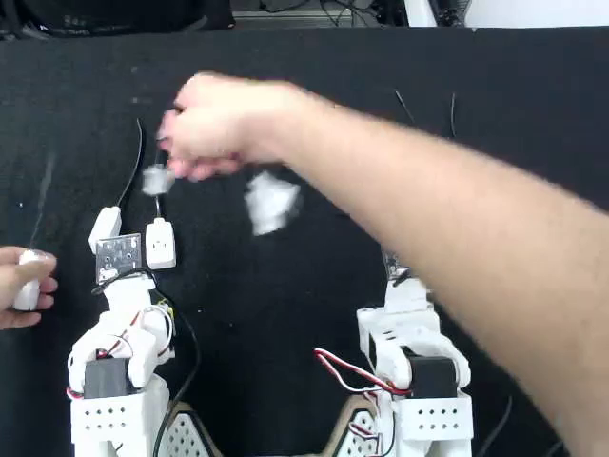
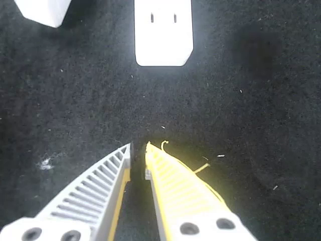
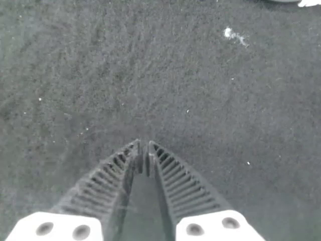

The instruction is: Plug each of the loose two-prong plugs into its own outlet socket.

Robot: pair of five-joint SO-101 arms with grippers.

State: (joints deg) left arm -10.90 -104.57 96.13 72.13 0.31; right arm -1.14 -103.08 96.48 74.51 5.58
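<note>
The left gripper (image 2: 138, 148) sits at 7 o'clock over the black table (image 1: 285, 314), its jaws slightly apart, holding nothing. Just ahead of it, toward 12, lies a white outlet socket (image 2: 163, 32) with a second white block (image 2: 44, 10) near it. The right gripper (image 3: 144, 146), at 5 o'clock, is closed and empty. A person's hand (image 1: 224, 124) at 11 o'clock is blurred, fingers curled above a small white piece (image 1: 155, 179); I cannot tell whether it pinches it. Another hand (image 1: 14, 267) at 9 o'clock grips a white object (image 1: 27, 295).

Even, shadowless light; motion-blurred hand (image 1: 221, 129).
</note>
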